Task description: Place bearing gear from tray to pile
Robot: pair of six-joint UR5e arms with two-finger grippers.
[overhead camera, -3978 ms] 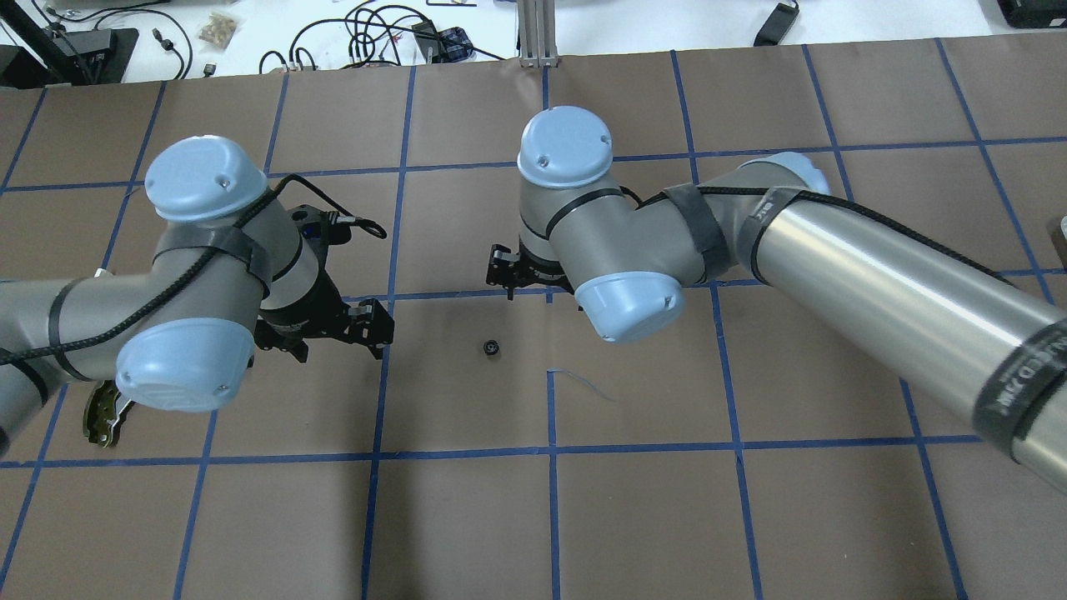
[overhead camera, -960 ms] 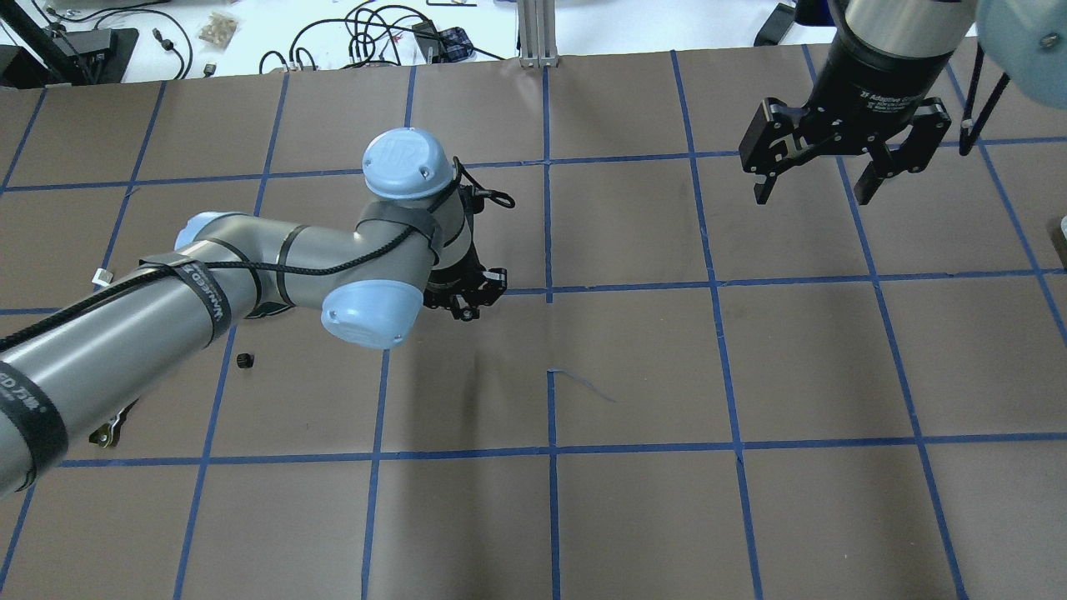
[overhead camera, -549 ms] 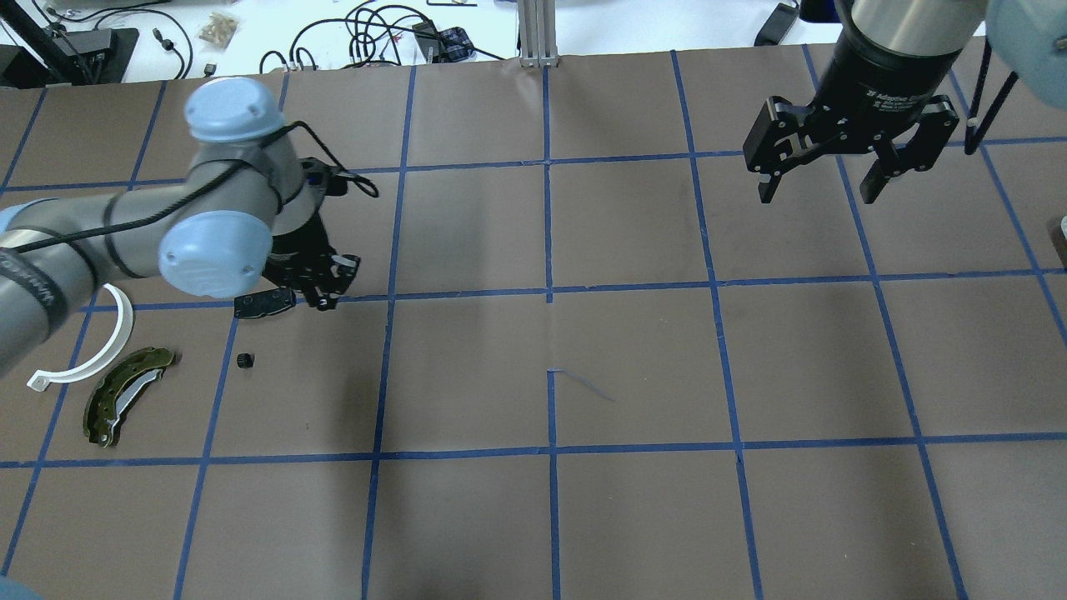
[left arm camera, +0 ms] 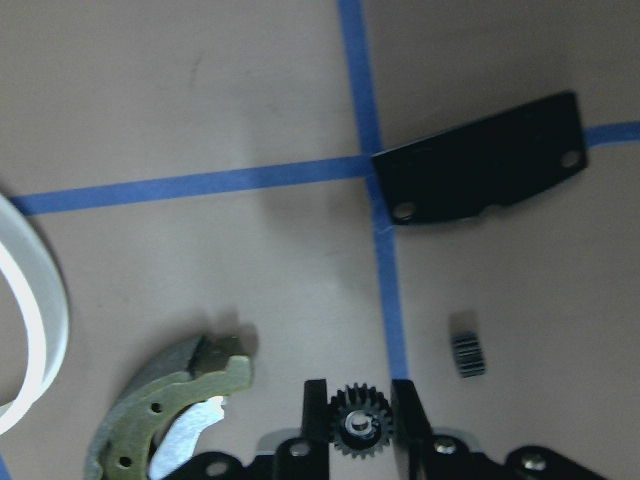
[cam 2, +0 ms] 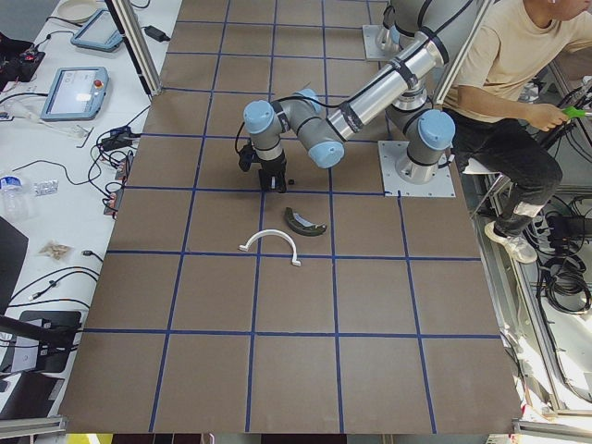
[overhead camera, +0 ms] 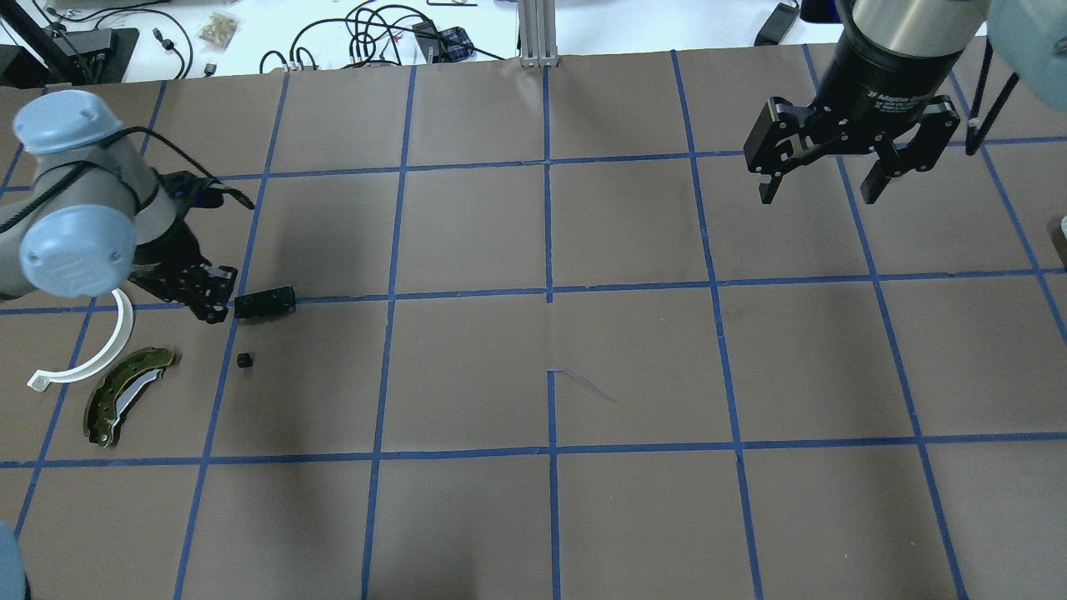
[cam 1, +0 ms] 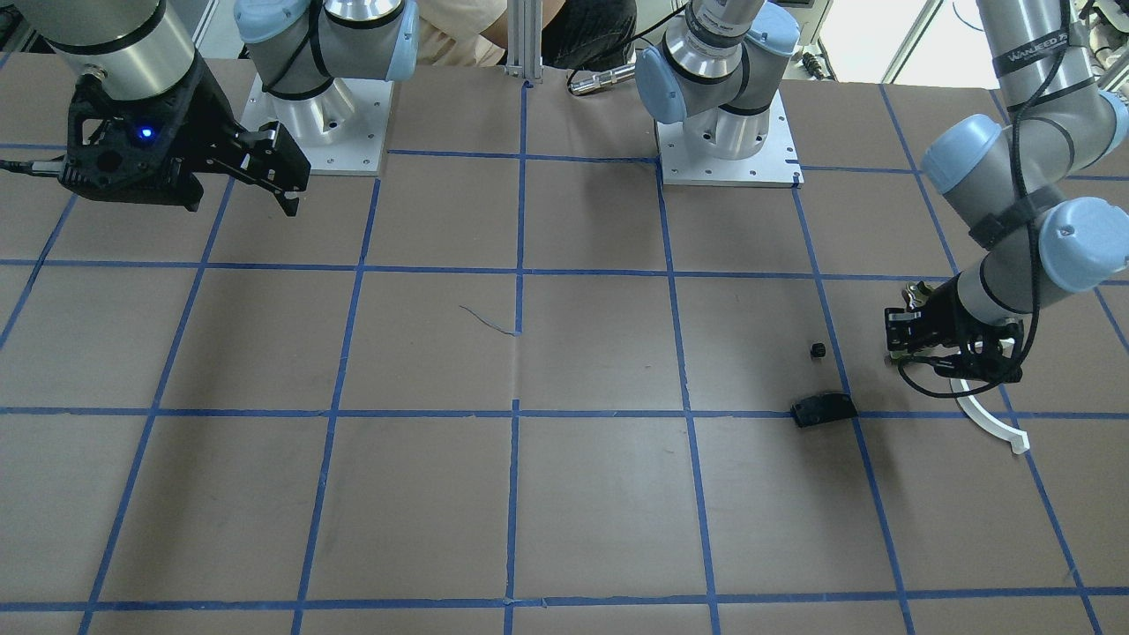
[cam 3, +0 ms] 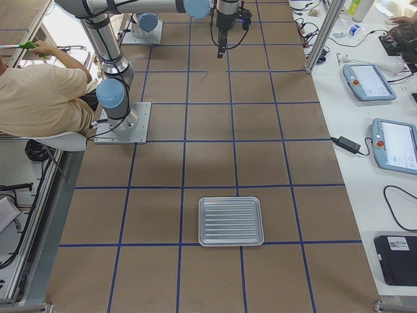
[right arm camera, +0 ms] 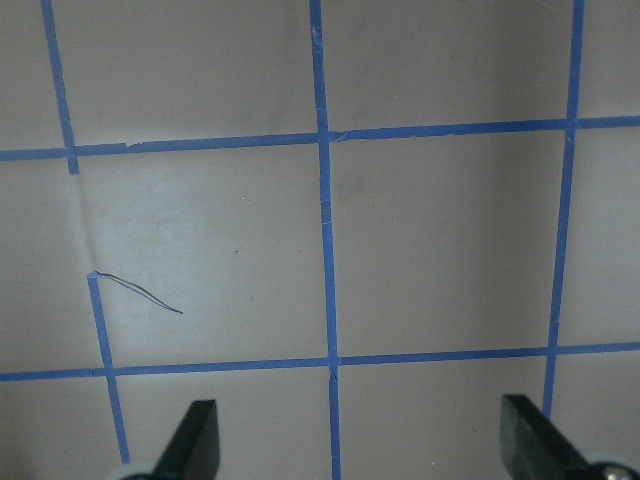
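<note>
- The left gripper (left arm camera: 360, 400) is clenched on the small dark toothed bearing gear (left arm camera: 360, 428). The gear sits between the two fingers with its teeth and pale hub showing in the left wrist view.
- That gripper hangs low over the brown paper worktop with its blue tape grid (overhead camera: 633, 367), in the worktop's left half and about midway between the robot's edge and the operators' edge. Whether the gear touches the paper I cannot tell.
- The pile lies around it:
  - the olive-green curved brake shoe (left arm camera: 165, 405) is just to one side of the fingers;
  - the white plastic half-ring arc (left arm camera: 48, 320) lies beyond the shoe, nearer the left end;
  - the flat black rectangular pad with holes (overhead camera: 264, 302) lies across a tape line, just beside the gripper on the side toward the worktop's middle.
- A second small black gear (overhead camera: 244, 360) lies loose on the paper, near the pad and apart from it.
- The ribbed silver metal tray (cam 3: 230, 221) lies near the worktop's right end, well apart from the pile.
- The right gripper (overhead camera: 817, 196) is released, jaws spread wide, grasping nothing. It is raised high above the worktop's right half and points down.
</note>
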